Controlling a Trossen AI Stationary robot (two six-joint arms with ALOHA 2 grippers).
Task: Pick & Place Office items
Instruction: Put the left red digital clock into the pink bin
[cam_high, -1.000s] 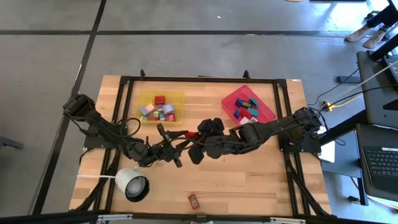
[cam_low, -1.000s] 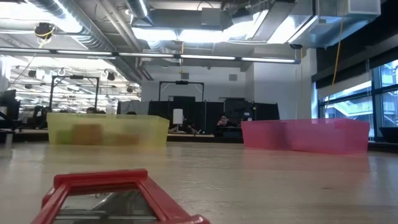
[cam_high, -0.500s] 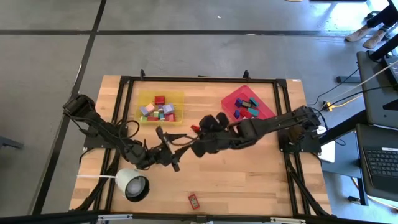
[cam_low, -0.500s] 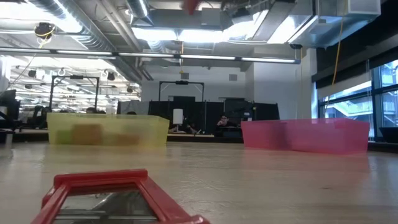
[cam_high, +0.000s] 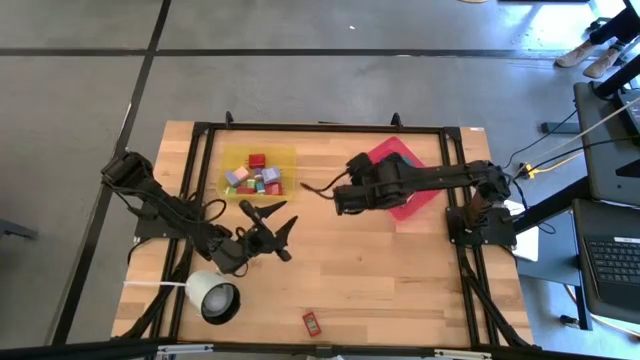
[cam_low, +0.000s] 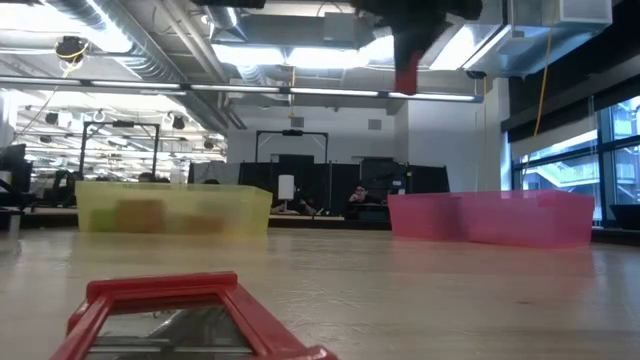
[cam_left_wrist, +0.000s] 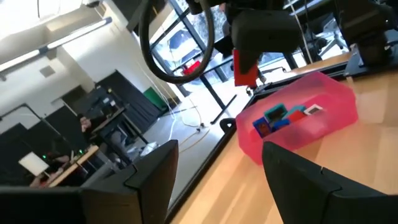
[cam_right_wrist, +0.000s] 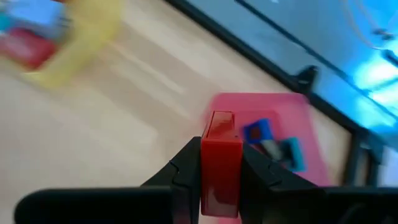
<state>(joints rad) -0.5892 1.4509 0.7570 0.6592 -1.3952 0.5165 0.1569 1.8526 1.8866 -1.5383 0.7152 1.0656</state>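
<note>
Grey floor surrounds my pale wooden desk (cam_high: 400, 270). From above, I take the translucent pink plastic tray (cam_high: 416, 163) as landmark. My right gripper (cam_high: 322, 188) hangs just beside the tray, on the side toward the translucent yellow plastic tray (cam_high: 285, 153) that holds mixed small blocks. My left gripper (cam_high: 272, 222) sits well apart from the pink tray, past its yellow-tray side and nearer the desk's front, its fingers spread open and empty. A small red rectangular block with a pale face (cam_high: 312, 322) lies alone near the desk's front edge, well apart from the pink tray, and a white round lamp-like object (cam_high: 213, 296) stands farther off still.

At desk level I see the pink tray (cam_low: 500, 218) resting flat, with a red block (cam_low: 407, 74) hanging in dark fingers high above the tray's near end.

Through the left wrist camera, the pink tray (cam_left_wrist: 323, 106) holds blue, teal and white blocks, and the right arm carries the red block (cam_left_wrist: 245, 67) just above and beside it.

Through the right wrist camera, my fingers (cam_right_wrist: 183, 171) are clamped on the upright red block (cam_right_wrist: 220, 163), with the pink tray (cam_right_wrist: 292, 134) just beyond it.
</note>
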